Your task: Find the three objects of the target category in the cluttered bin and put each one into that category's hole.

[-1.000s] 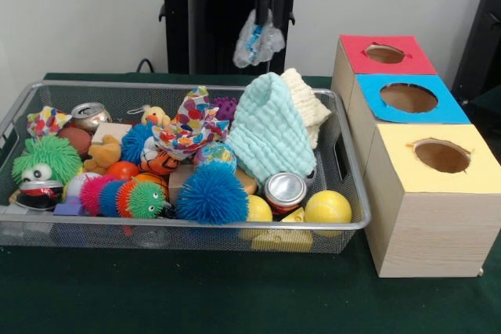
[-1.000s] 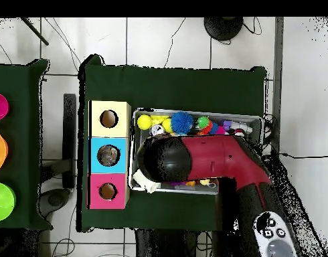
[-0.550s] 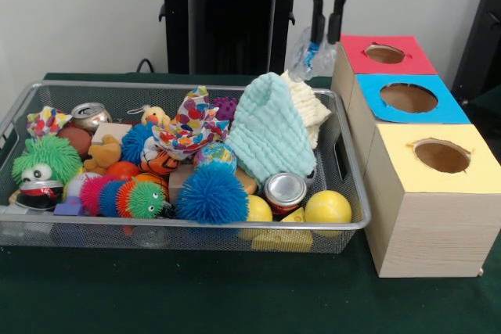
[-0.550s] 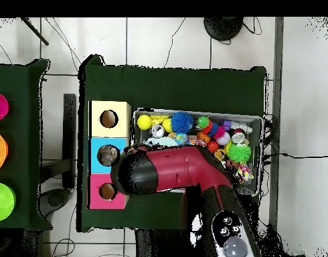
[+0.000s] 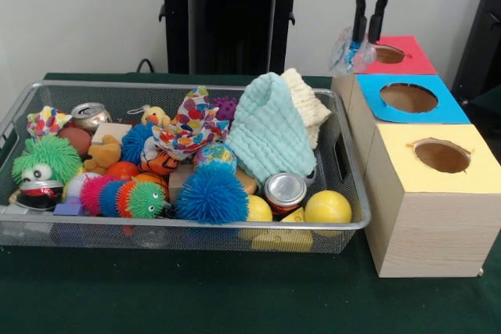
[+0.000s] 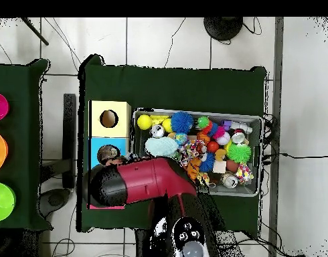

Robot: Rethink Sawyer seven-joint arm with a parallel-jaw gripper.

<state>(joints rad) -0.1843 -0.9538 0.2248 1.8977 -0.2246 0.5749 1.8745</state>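
My gripper (image 5: 369,37) hangs at the upper right of the front view, shut on a crumpled clear plastic wrapper with blue print (image 5: 350,52). The wrapper dangles by the left edge of the red-topped box (image 5: 413,64), just left of its round hole (image 5: 387,54). In the overhead view the red arm (image 6: 133,184) lies across the red box and hides the gripper and the wrapper. The wire bin (image 5: 180,226) at the left is full of toys, cloths and cans.
A blue-topped box (image 5: 450,109) and a yellow-topped box (image 5: 407,174) stand in a row in front of the red one, each with a round hole. In the bin lie a mint cloth (image 5: 270,134), a silver can (image 5: 284,191) and a blue spiky ball (image 5: 211,193).
The arm has swung from above the bin's back edge over to the red box, carrying the plastic wrapper with it. The bin's contents have not moved.
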